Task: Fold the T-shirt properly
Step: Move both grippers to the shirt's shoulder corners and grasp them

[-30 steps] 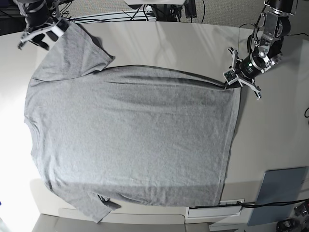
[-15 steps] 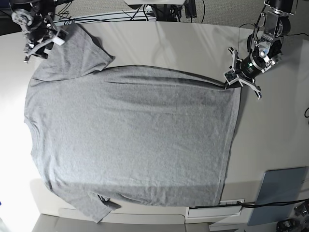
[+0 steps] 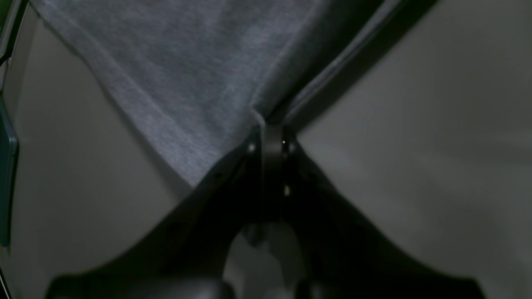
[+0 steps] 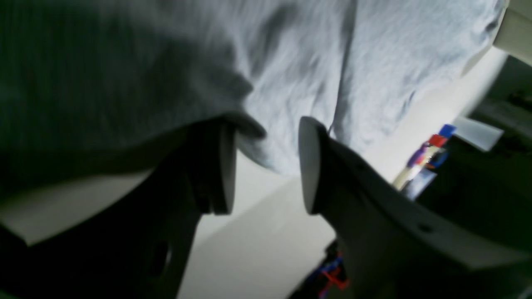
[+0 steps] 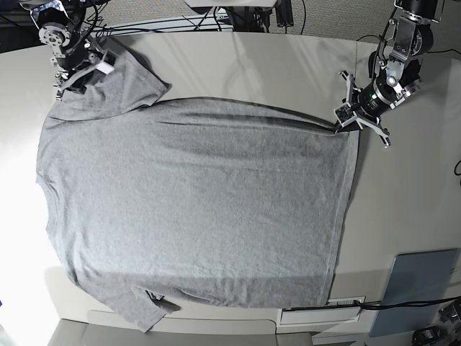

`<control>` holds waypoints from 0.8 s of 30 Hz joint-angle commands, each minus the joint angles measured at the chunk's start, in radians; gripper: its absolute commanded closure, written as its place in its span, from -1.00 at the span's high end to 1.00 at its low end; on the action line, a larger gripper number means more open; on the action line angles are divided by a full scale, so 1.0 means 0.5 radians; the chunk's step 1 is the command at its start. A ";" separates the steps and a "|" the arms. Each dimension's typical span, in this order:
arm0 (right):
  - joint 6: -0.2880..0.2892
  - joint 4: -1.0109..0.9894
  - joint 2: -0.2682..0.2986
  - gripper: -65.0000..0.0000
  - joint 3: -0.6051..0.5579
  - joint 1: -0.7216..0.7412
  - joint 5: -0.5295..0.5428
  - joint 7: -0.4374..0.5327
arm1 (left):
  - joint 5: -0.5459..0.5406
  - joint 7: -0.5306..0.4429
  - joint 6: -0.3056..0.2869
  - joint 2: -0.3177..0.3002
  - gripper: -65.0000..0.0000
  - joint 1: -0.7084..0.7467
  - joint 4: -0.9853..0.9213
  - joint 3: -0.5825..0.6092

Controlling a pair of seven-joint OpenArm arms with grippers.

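Observation:
The grey T-shirt [image 5: 194, 202] lies spread flat on the table, plain side up, with its collar at the left and its hem at the right. My left gripper [image 5: 343, 117] is shut on the hem's upper right corner; in the left wrist view the left gripper [image 3: 267, 124] pinches a raised fold of the T-shirt [image 3: 187, 62]. My right gripper [image 5: 81, 74] stands open over the upper left sleeve. In the right wrist view the right gripper [image 4: 264, 166] has its fingers [image 4: 309, 166] apart, and the sleeve edge of the T-shirt [image 4: 311, 62] hangs just above the gap.
A blue-grey flat pad [image 5: 418, 288] lies at the table's lower right. A white strip [image 5: 322, 311] sits at the front edge below the hem. Cables [image 5: 180, 25] run along the back edge. Small colourful items [image 4: 428, 158] show beyond the table in the right wrist view.
My right gripper has moved from the table's far left corner rightward and down toward the upper sleeve. The left gripper and the shirt's body have stayed still.

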 commanded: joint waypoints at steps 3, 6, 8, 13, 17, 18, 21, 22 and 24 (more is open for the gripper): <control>0.013 0.010 0.024 -0.23 0.002 0.043 0.060 0.023 | 0.084 0.162 -0.114 -0.021 -1.00 0.035 -0.026 0.011; 0.039 -0.004 0.000 -0.23 0.002 0.086 0.104 0.020 | 0.084 0.161 -0.114 -0.021 -1.00 0.035 -0.026 0.011; 0.078 -0.039 -0.048 -0.23 0.002 0.131 0.124 0.024 | 0.084 0.161 -0.114 -0.021 -1.00 0.035 -0.026 0.011; 0.188 -0.106 -0.113 -0.23 0.002 0.228 0.130 0.024 | 0.084 0.161 -0.114 -0.021 -1.00 0.035 -0.026 0.011; 0.259 -0.106 -0.098 -0.24 0.002 0.248 0.130 0.024 | 0.084 0.161 -0.116 -0.021 -1.00 0.035 -0.026 0.011; 0.290 -0.106 -0.098 -0.25 0.002 0.248 0.130 0.027 | 0.084 0.161 -0.116 -0.021 -1.00 0.036 -0.026 0.011; 0.321 -0.108 -0.098 -0.44 0.002 0.248 0.130 0.024 | 0.084 0.160 -0.121 -0.021 -1.00 0.035 -0.026 0.011; 0.320 -0.108 -0.098 -0.56 0.002 0.249 0.133 0.014 | 0.084 0.160 -0.121 -0.021 -1.00 0.035 -0.026 0.011; 0.319 -0.108 -0.098 -0.84 0.002 0.256 0.227 -0.066 | 0.084 0.160 -0.123 -0.021 -1.00 0.036 -0.026 0.011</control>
